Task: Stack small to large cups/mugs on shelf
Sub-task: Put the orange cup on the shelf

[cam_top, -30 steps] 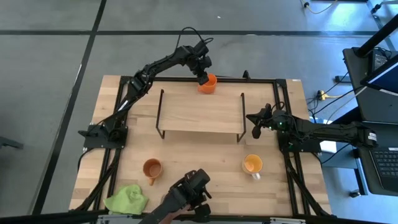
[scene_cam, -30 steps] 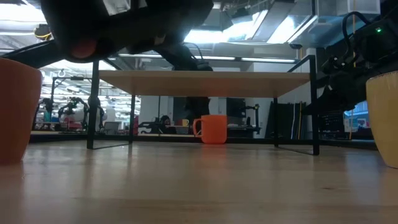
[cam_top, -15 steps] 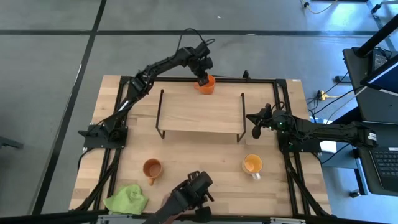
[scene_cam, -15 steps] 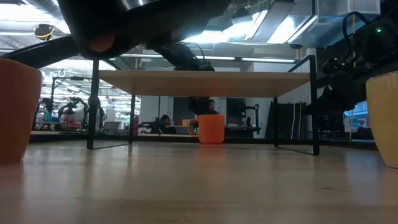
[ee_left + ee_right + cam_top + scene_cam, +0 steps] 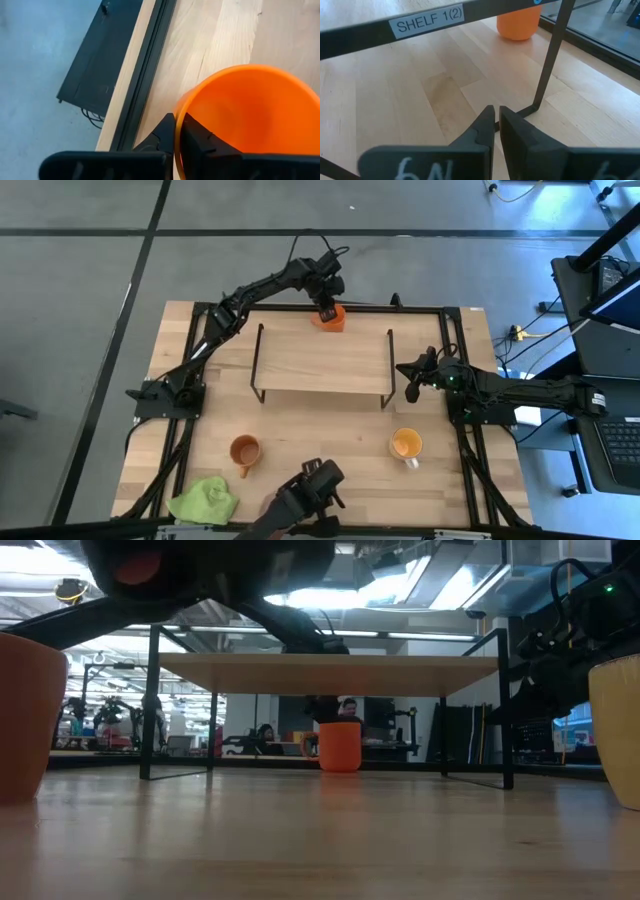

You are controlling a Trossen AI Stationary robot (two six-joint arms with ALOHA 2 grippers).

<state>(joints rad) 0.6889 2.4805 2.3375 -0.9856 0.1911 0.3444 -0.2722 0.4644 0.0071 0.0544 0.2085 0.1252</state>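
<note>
The bright orange mug (image 5: 330,318) stands on the tabletop beyond the far edge of the shelf (image 5: 322,358), and my left gripper (image 5: 325,305) is shut on it from above. It also shows in the low view (image 5: 340,747), upright behind the shelf (image 5: 320,662). The brown mug (image 5: 244,449) and the yellow-orange mug (image 5: 405,444) stand on their bases on the near part of the table. My right gripper (image 5: 412,388) is shut and empty, low beside the shelf's right legs (image 5: 547,60). My left gripper pinches the orange mug's wall at the rim (image 5: 176,120), with one finger inside the mug and one outside. The fingers come from above, slanting down. The mug stays upright, and in the low view its base (image 5: 340,768) looks to be on the table.
A lime-green cloth (image 5: 205,500) lies at the near left corner. A dark device (image 5: 305,495) sits at the near edge. A black frame (image 5: 440,310) runs around the table. The shelf top is bare. The brown mug (image 5: 25,715) and yellow-orange mug (image 5: 615,730) show close in the low view.
My left gripper has hardly moved. The mug has turned about, so that its handle, plain on its left side in the low view a second ago, now mostly hides behind the body.
</note>
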